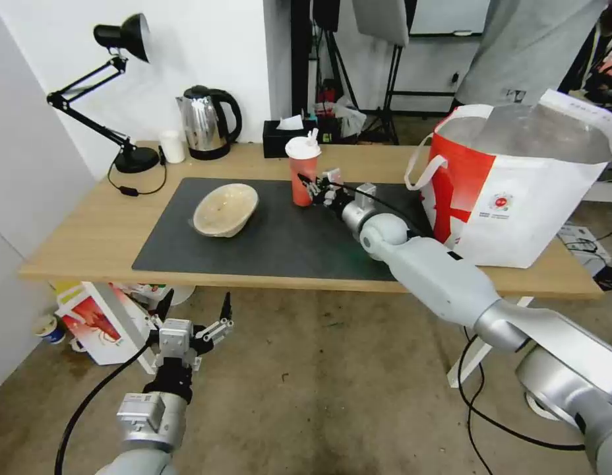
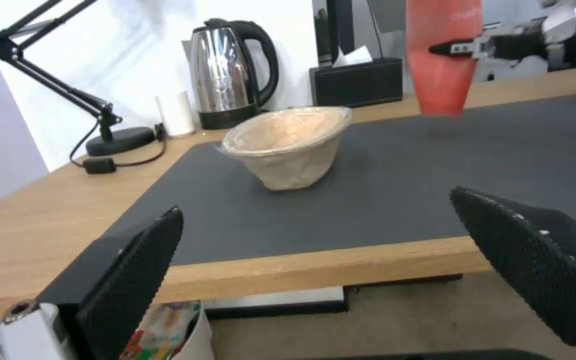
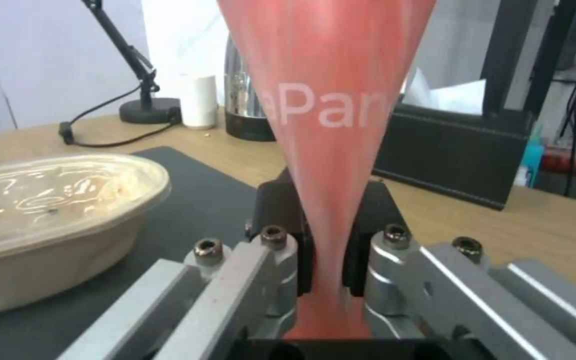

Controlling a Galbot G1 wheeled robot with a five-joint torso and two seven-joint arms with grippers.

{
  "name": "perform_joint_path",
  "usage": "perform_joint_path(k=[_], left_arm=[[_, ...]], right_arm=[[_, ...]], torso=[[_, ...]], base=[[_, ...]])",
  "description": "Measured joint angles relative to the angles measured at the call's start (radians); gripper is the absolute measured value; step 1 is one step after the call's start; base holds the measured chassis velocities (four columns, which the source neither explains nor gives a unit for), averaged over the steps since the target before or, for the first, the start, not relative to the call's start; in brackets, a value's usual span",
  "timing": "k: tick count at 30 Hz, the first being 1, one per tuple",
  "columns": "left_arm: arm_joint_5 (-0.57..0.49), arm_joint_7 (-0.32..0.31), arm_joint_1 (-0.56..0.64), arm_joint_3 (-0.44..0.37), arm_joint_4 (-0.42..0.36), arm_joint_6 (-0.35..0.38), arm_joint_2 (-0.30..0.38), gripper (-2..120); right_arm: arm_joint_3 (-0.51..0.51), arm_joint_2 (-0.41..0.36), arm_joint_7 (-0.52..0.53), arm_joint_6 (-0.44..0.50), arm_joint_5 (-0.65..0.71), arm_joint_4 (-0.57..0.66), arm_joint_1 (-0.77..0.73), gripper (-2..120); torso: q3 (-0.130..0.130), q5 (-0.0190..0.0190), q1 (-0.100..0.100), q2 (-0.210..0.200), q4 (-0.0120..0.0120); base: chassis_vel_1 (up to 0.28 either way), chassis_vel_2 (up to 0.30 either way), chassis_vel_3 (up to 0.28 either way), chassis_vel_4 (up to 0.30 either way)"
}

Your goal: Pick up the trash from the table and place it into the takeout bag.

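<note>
The red translucent cup [image 1: 303, 173] with white lid and straw stands upright at the middle back of the dark mat [image 1: 279, 244]. My right gripper [image 1: 312, 188] is shut on its lower half, and the cup wall [image 3: 328, 100] is pinched narrow between the fingers [image 3: 281, 250]. Whether its base touches the mat I cannot tell. The shallow beige bowl [image 1: 225, 209] rests on the mat to the cup's left. The white and red takeout bag [image 1: 517, 191] stands open at the table's right end. My left gripper [image 1: 196, 307] hangs open and holds nothing, below the table's [image 1: 88, 231] front edge.
Along the back edge stand a black desk lamp [image 1: 124, 92], a small white cup [image 1: 172, 146], a steel kettle [image 1: 204, 122] and a black tissue box [image 1: 286, 135]. A red-and-white box [image 1: 98, 323] lies on the floor under the table. A person stands behind the bag.
</note>
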Motion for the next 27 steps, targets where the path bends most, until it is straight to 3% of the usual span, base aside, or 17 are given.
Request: perform_joint_path(k=[12, 20, 27], left_arm=[[0.0, 0.0, 0.0, 0.0, 0.0, 0.0, 0.0, 100], [0.0, 0.0, 0.0, 0.0, 0.0, 0.0, 0.0, 100], [0.0, 0.0, 0.0, 0.0, 0.0, 0.0, 0.0, 100]], right_arm=[[-0.059, -0.205, -0.029, -0.006, -0.011, 0.196, 0.031, 6], [-0.163, -0.412, -0.125, 0.017, 0.027, 0.381, 0.164, 6], [-0.201, -0.521, -0.198, 0.036, 0.052, 0.468, 0.259, 6]], torso=[[0.0, 0.0002, 0.0, 0.0, 0.0001], [0.0, 0.0, 0.0, 0.0, 0.0], [0.0, 0.0, 0.0, 0.0, -0.0001]], base=[[0.0, 0.0, 0.0, 0.0], [0.0, 0.0, 0.0, 0.0], [0.0, 0.0, 0.0, 0.0]])
